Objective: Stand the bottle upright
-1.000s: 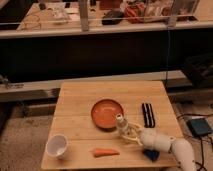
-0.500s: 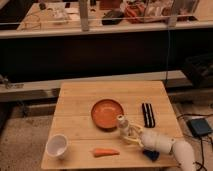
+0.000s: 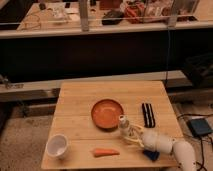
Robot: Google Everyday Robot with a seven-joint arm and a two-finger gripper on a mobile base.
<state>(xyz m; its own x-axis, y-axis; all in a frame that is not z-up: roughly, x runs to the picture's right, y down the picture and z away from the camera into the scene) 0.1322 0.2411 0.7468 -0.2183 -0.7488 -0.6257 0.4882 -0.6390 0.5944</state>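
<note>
The tool (image 3: 128,133) is extending in from the right front corner of the desk (image 3: 80,100) and is clenching the lower part of the bottle (image 3: 122,121). The bottle is standing near upright, cap uppermost, just beside the front right rim of the plate (image 3: 107,113). A cup (image 3: 57,146) and a carrot (image 3: 105,152) are lying near the front edge.

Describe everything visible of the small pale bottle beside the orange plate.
The small pale translucent plastic bottle is slim and whitish, with a light cap on top. It stands roughly upright, cap up, over the wooden table, beside the lower right rim of the round orange plate. The robot's hand, extended from the table's front right corner, is shut on its lower part. Whether its base rests on the wood cannot be told.
</note>
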